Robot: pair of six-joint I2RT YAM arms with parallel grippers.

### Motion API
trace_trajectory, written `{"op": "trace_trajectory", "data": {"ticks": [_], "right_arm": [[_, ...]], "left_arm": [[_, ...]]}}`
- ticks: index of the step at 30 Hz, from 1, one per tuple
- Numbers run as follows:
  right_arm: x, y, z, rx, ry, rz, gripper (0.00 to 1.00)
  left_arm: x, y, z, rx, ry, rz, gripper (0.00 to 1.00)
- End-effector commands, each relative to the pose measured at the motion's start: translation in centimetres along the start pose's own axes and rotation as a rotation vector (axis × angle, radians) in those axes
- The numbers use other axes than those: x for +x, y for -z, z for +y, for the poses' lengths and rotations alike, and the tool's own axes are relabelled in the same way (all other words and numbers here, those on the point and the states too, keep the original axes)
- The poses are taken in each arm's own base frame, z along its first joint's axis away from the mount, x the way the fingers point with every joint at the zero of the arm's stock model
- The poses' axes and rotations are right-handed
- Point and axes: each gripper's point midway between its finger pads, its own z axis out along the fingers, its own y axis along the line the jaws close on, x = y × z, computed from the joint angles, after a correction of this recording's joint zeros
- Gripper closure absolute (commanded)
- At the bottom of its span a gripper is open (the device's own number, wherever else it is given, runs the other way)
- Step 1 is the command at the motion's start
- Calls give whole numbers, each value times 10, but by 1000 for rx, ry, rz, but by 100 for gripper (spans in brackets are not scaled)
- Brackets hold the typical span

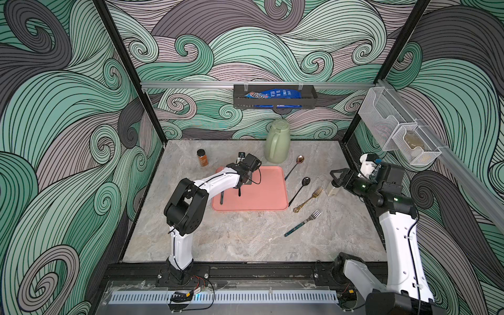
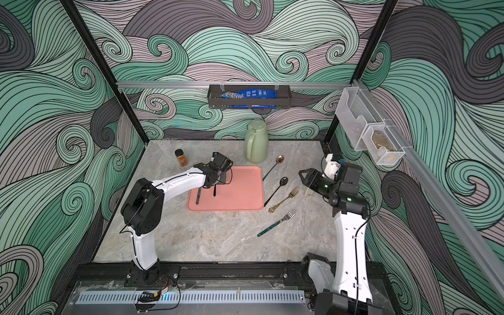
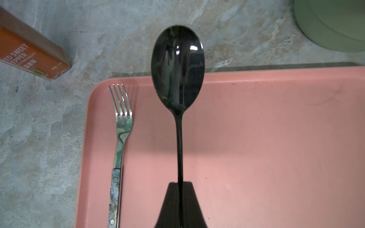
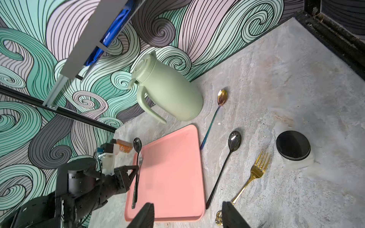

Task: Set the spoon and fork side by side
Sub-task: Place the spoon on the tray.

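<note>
Spice jar (image 1: 202,157) far left, upright on the table, off the tray's back-left corner

Tray (image 3: 276,138): pink, flat on the table

Fork (image 3: 120,126) lies on the tray along its left rim, tines toward the back wall

Just right of it, spoon (image 3: 177,65): black, handle pinched in my left claw (image 3: 180,184), pads tight on it. It runs parallel with the fork and points the same way, hollow side up. Bowl lifted, reaching past the tray's back rim. Whether the handle's tip touches the tray, cannot tell

Jug (image 1: 277,141): green, upright behind the tray's back-right corner

Right of the tray, on bare table: rainbow spoon (image 1: 293,167), second black spoon (image 1: 298,191), gold fork (image 1: 309,199), then teal fork (image 1: 302,223) nearest the front

Lidded jar (image 4: 293,146) stands further right. My right claw (image 4: 187,204) hangs near it, jaws apart, nothing between them
</note>
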Motion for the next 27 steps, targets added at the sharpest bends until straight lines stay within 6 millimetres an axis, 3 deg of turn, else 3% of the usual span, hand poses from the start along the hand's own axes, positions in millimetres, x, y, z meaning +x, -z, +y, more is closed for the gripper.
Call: {"op": "trace_trajectory", "data": {"ticks": [1,8,15,27], "right_arm": [[2,-9,6,2,43,8,40],[16,-24,18,-12,72,58,40],[28,-36,18,4,78,97,40],[37,-38,16,8,100,123,40]], "left_arm": [[2,-16,11,-33,35,30,96],[21,-35,24,-16,12,107,96],[36,-46,32,-14,-17,139,96],[45,-53,32,15,-91,171,98]]}}
